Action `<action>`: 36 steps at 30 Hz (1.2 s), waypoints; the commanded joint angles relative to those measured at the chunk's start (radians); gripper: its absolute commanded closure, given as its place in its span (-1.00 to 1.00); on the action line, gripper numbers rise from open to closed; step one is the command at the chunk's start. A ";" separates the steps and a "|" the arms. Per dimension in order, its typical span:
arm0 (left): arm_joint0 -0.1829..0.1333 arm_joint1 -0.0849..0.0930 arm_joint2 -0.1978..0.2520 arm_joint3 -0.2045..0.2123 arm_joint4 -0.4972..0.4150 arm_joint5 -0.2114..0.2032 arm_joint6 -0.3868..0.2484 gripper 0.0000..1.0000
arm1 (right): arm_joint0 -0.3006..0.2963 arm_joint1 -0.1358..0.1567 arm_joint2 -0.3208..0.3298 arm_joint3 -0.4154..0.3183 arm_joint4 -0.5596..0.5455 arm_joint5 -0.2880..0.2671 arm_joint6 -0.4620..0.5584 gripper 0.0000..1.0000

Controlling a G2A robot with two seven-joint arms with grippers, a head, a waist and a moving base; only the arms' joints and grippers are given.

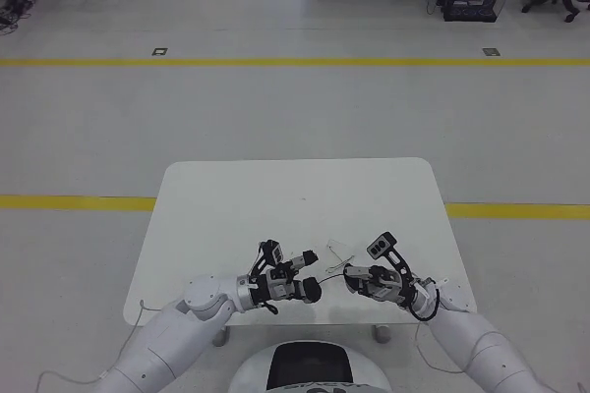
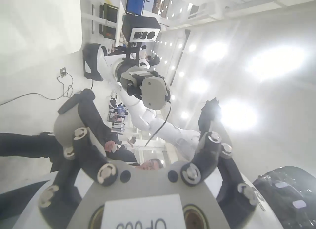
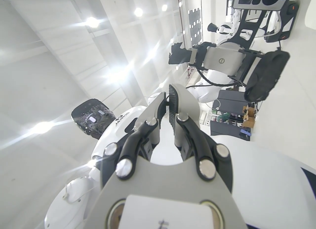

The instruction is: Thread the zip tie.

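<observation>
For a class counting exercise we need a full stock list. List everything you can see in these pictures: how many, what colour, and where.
table: one, white, rounded corners, on the grey floor.
zip tie: one, black and thin, over the table's near part, at the tip of the right gripper.
floor lines: two, yellow, one beyond the table, one passing under it.
floor markers: two, small dark squares, just beyond the far yellow line.
left gripper: one, black and grey, open, over the table's near edge, facing the other gripper.
right gripper: one, black and grey, fingers closed on the zip tie, over the table's near edge.
</observation>
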 commanded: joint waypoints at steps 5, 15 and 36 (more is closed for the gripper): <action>0.002 -0.002 0.009 -0.012 0.014 0.002 0.037 -1.00 | -0.009 -0.001 0.000 -0.026 -0.021 0.010 -0.043 1.00; -0.003 -0.006 0.029 -0.017 0.016 -0.006 0.044 -1.00 | -0.019 -0.010 0.009 -0.029 -0.022 0.013 -0.056 1.00; -0.025 -0.014 0.065 0.002 -0.018 -0.013 -0.006 -1.00 | -0.019 -0.027 0.017 -0.018 -0.035 0.016 -0.042 1.00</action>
